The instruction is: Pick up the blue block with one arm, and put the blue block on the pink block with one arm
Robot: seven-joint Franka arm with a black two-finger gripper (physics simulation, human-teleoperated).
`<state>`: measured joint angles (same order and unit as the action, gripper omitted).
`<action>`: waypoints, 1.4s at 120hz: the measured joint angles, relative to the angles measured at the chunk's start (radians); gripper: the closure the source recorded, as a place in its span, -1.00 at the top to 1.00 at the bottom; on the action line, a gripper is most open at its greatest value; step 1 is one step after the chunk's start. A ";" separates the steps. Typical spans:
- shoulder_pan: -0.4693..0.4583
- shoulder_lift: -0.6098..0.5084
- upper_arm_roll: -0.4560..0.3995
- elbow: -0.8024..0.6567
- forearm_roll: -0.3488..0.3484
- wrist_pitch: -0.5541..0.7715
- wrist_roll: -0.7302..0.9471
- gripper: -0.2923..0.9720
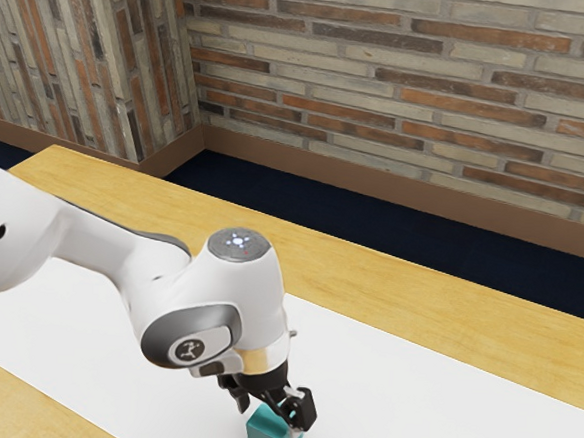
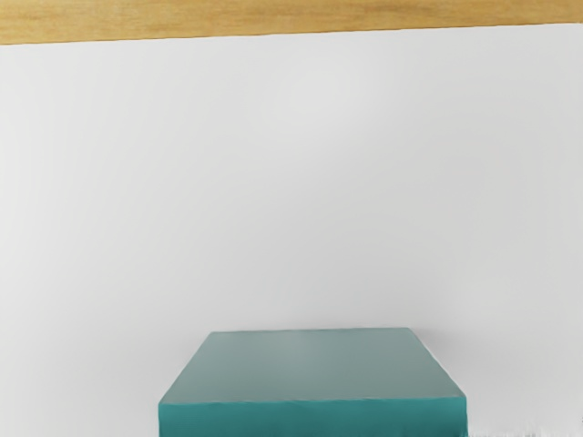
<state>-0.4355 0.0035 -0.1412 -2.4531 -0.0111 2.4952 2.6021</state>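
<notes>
At the exterior view's left, the white arm (image 1: 88, 265) enters; its base is cut off by the frame edge. It bends down over the white mat (image 1: 439, 410), which lies on the wooden table (image 1: 417, 288). Behind the table stands a brick wall (image 1: 402, 76).

More to the right, near the lower edge, the black gripper (image 1: 281, 407) points down, directly above the blue block (image 1: 272, 436). The block looks more teal than pure blue. It sits on the mat, and its lower part is cut off by the frame edge. The gripper is dark and partly covered by the wrist, so I cannot tell if it is open or if it grips the block; its tip is at the block's top.

In the wrist view, the blue block (image 2: 312, 378) is just under the hand, with the top face visible and the front face cut off. Beyond it the mat (image 2: 291, 182) continues to a strip of the wooden table (image 2: 273, 18).
</notes>
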 joint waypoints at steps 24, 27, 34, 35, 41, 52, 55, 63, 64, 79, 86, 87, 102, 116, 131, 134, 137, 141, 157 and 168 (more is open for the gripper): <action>-0.017 0.037 0.015 0.003 0.047 0.025 -0.019 0.54; -0.015 0.040 0.017 0.003 0.050 0.030 -0.020 0.54; -0.001 0.043 0.020 0.006 0.055 0.039 -0.024 0.54; 0.002 0.043 0.021 0.007 0.056 0.040 -0.025 0.54; 0.016 0.044 0.023 0.015 0.064 0.045 -0.027 0.54; 0.032 0.047 0.024 0.019 0.072 0.055 -0.032 0.54; 0.033 0.047 0.024 0.020 0.074 0.057 -0.033 0.54; 0.030 0.048 0.025 0.021 0.077 0.063 -0.036 0.54; 0.029 0.048 0.025 0.021 0.077 0.064 -0.036 0.54; 0.018 0.050 0.023 0.019 0.078 0.070 -0.042 0.54; 0.015 0.053 0.023 0.018 0.077 0.072 -0.044 0.54; 0.015 0.055 0.023 0.018 0.077 0.072 -0.045 0.54; 0.019 0.081 0.024 0.020 0.077 0.081 -0.049 0.54; 0.021 0.087 0.024 0.021 0.078 0.090 -0.052 0.54; 0.020 0.094 0.023 0.026 0.079 0.096 -0.056 0.54; 0.020 0.096 0.023 0.027 0.080 0.098 -0.056 0.54; 0.020 0.099 0.024 0.027 0.080 0.100 -0.057 0.54; 0.020 0.103 0.024 0.027 0.080 0.102 -0.058 0.54; 0.020 0.118 0.023 0.028 0.081 0.109 -0.060 0.54; 0.020 0.121 0.023 0.032 0.081 0.113 -0.062 0.54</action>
<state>-0.4157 0.1248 -0.1179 -2.4209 0.0699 2.6086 2.5403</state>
